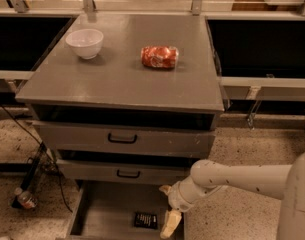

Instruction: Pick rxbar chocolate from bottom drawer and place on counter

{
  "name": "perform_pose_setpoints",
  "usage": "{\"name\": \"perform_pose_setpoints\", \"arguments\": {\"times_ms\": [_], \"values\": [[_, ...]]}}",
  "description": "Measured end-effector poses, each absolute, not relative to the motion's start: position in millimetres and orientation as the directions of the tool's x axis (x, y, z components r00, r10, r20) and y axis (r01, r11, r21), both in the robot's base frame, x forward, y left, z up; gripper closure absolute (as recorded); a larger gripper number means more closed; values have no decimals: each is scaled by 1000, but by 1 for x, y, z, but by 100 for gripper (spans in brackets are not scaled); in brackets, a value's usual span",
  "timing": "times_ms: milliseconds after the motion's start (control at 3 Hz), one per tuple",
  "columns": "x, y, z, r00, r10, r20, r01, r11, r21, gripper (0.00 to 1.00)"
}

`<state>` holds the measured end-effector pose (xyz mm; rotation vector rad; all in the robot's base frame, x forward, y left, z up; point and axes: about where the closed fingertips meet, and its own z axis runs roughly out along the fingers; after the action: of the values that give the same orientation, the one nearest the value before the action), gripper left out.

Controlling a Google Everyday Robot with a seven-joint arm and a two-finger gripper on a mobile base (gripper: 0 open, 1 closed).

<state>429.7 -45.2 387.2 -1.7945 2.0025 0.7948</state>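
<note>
The rxbar chocolate (145,220) is a small black wrapper lying flat on the floor of the open bottom drawer (104,216), near its right side. My gripper (168,215) hangs over the drawer's right edge, just right of the bar and apart from it. One pale finger (170,224) points down beside the bar. The counter (117,79) is the grey cabinet top above the drawers.
A white bowl (85,43) and a red soda can on its side (159,56) sit on the counter. Two shallower drawers with black handles (122,139) are above the bottom drawer. A bottle (25,199) and cables lie on the floor at the left.
</note>
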Motion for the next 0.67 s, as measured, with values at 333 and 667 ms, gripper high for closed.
{"name": "perform_pose_setpoints", "arguments": {"times_ms": [333,667], "values": [[431,-44,386,-149,-793,-591,-982,49,182,0],[431,-43,384,-156,-796,-585,-982,61,179,0]]}}
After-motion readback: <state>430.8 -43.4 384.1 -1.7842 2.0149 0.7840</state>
